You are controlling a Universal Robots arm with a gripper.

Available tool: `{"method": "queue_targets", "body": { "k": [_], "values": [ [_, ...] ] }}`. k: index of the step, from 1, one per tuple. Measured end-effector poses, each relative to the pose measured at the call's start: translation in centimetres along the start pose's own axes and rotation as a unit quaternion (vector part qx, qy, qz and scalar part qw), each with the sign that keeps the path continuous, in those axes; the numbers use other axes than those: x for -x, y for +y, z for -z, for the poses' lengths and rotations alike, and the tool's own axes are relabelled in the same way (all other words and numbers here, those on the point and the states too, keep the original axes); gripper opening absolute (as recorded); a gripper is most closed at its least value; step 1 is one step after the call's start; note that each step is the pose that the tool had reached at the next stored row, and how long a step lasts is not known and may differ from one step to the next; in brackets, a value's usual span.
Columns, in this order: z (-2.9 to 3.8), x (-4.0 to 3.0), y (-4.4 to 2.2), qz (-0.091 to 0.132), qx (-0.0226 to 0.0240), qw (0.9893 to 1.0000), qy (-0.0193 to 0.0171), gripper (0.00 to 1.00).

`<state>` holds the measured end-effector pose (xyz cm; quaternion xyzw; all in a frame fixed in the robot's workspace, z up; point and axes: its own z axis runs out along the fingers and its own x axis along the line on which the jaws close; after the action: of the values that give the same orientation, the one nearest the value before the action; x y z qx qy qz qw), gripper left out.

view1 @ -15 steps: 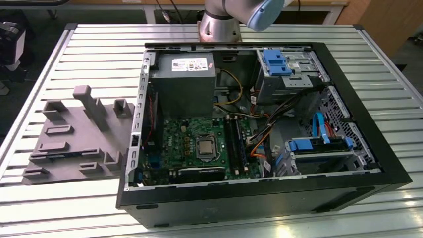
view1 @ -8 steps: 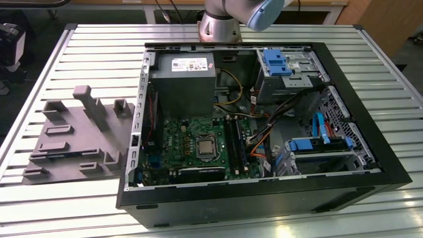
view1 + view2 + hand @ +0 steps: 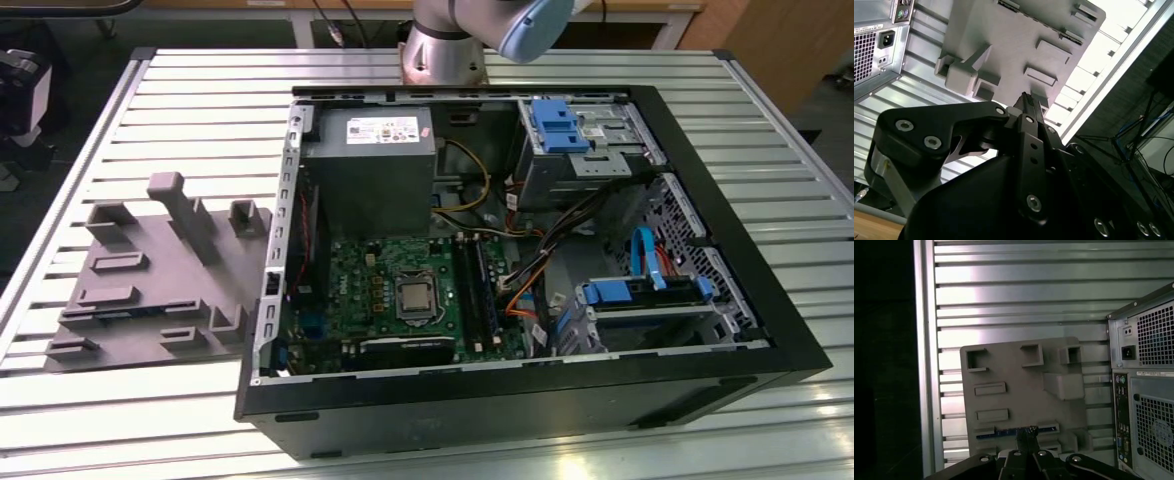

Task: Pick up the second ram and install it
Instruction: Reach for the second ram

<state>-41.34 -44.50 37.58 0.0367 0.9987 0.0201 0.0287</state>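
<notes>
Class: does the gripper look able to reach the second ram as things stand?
Probably yes: the gripper is well above the second ram, which lies exposed in the grey block, nothing between them.

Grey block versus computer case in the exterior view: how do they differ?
The grey block is a low, pale slab with upright posts; the computer case is a far bigger black box, open, with parts inside. The block lies at the exterior view's left of the case. Both rest on the slatted table.
</notes>
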Motion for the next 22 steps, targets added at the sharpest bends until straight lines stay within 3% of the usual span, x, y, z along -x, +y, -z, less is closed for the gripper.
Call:
{"method": "queue_targets", "body": {
  "k": [2,22],
  "values": [
    [-0.3,-0.26,-0.09,0.0,-0.0004,1.0,0.0,0.11],
    [-0.62,-0.38,-0.37,0.0,-0.0004,1.0,0.0,0.11]
  ]
}}
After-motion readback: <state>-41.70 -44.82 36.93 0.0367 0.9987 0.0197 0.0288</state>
